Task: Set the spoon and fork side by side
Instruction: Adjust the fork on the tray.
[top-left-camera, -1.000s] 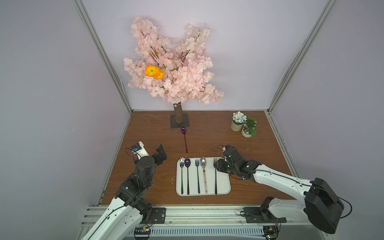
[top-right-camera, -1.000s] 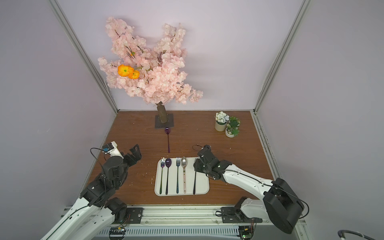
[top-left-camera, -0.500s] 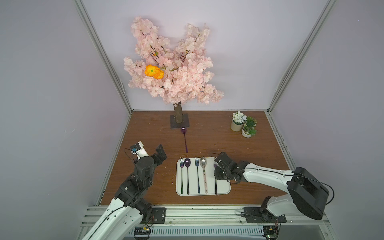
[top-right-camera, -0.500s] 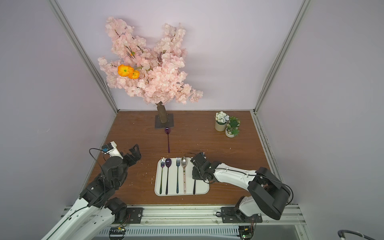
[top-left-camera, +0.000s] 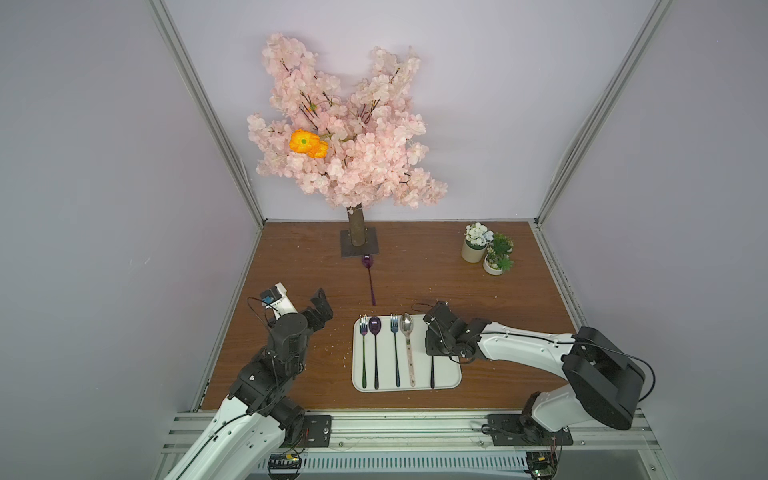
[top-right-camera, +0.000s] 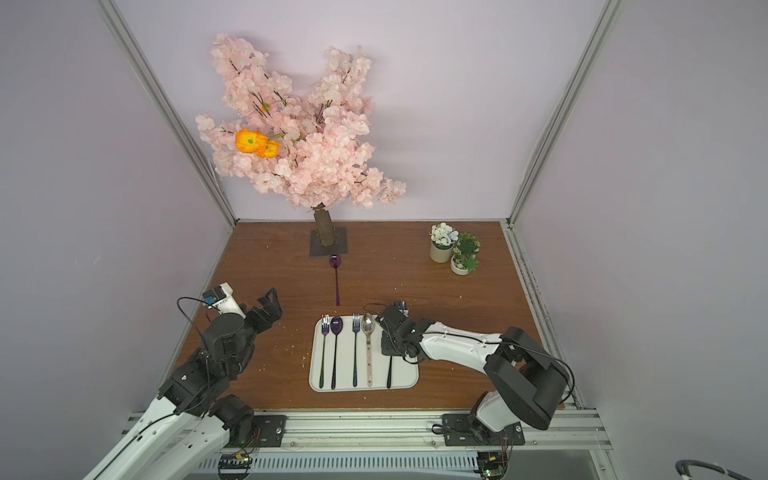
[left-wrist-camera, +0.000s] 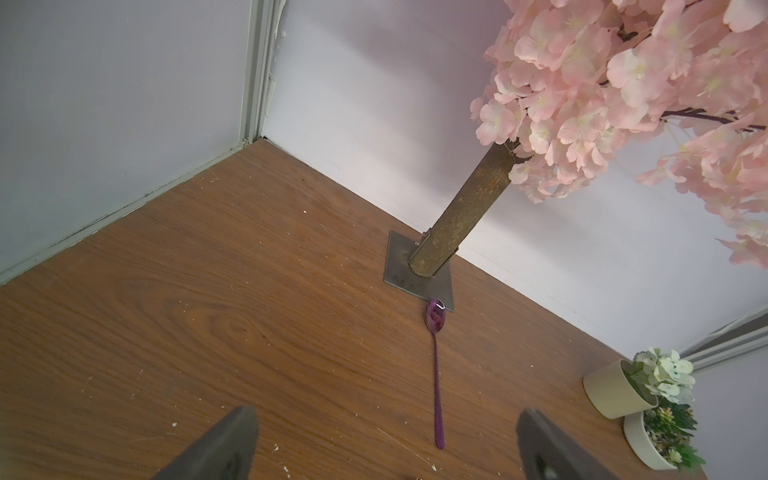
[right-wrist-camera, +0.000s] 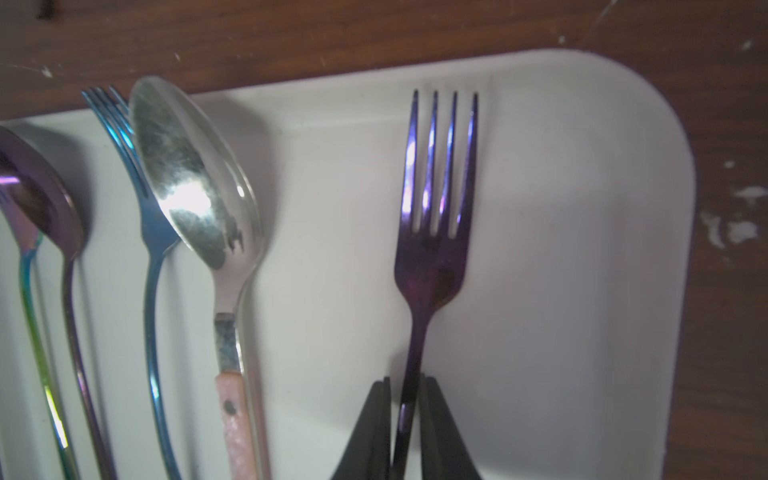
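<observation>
**A:** In a top view, what is on the tray (top-left-camera: 449, 376)?

**B:** Two finished pairs fill its left part: the rainbow fork (top-left-camera: 363, 329) with the dark spoon (top-left-camera: 375, 326), then the blue fork (top-left-camera: 394, 328) with the silver spoon (top-left-camera: 406, 324). The purple fork (top-left-camera: 432, 376) lies alone toward the tray's right edge, and the right gripper (top-left-camera: 432, 353) is down on its handle. The loose spoon (top-left-camera: 369, 282) lies on the table (top-left-camera: 436, 274) beyond the tray's far edge, well apart from that fork.

**A:** And the left gripper (top-left-camera: 321, 306)?

**B:** It is raised off the tray's left side, carrying nothing.

**A:** What does the left wrist view show?

**B:** Its fingers (left-wrist-camera: 224, 449) stand wide apart and empty. The loose spoon (left-wrist-camera: 436, 374) lies ahead of them.

**A:** And the right wrist view?

**B:** The black fingers (right-wrist-camera: 374, 415) stand on both sides of the purple fork's handle, with a small gap still left. The fork looks to rest flat on the tray.

**A:** How far along is the task?

**B:** I'd say two pairs are done and the third is not. That fork and the loose spoon have yet to be brought together.
</observation>
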